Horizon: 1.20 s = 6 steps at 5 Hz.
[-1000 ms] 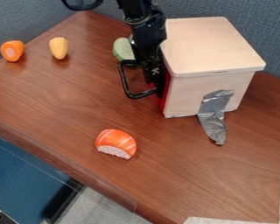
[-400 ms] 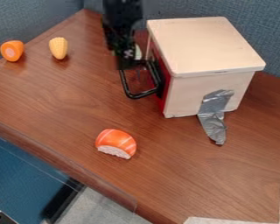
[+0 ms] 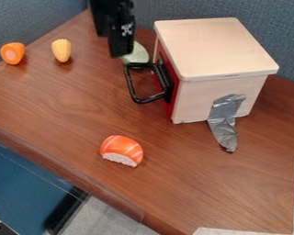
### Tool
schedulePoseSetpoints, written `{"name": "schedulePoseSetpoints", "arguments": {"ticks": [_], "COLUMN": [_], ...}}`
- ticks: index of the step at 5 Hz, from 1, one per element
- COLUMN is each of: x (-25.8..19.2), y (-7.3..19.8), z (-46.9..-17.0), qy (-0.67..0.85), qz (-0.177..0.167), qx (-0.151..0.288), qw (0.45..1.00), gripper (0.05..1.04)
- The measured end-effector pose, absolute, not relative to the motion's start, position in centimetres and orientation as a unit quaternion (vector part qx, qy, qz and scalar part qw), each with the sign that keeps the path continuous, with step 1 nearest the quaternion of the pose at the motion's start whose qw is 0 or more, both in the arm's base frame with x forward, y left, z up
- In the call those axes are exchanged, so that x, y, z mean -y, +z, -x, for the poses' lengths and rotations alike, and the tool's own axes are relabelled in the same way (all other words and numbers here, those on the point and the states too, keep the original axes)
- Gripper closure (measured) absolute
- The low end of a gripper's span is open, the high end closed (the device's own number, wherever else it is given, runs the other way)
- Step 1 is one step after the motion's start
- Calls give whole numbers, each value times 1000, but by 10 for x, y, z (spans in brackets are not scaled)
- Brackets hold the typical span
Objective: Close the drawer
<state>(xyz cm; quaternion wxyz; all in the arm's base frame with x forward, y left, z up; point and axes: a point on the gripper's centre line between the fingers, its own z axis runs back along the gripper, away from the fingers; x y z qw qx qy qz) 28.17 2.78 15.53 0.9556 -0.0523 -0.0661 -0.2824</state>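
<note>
black gripper near black handle — red drawer front shut, orange-white sushi

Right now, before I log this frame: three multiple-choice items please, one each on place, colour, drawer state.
1. Where is the sushi piece?
A) on the box lid
B) on the table, nearer the camera than the box
C) against the corn

2. What colour is the drawer front?
A) blue
B) yellow
C) red

3. How does the drawer stand?
A) shut
B) half out
C) fully out

Key:
1 B: it lies on bare wood, below the box in view.
2 C: red shows behind the black handle.
3 A: the front sits up against the box.
</note>
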Motion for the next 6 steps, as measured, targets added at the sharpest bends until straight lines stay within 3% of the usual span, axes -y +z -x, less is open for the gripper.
{"name": "schedulePoseSetpoints", "arguments": {"ticks": [1,2,3,4,6], "x": [-6,10,14,9,9], "y": [162,148,126,123,123], "z": [-266,-254,-248,-250,-250], "qy": [-233,-129,-36,6,8], "qz": [25,-34,-66,-87,-87], "qx": [48,10,20,36,36], "qw": [971,991,997,996,995], "gripper": [84,84,84,84,84]}}
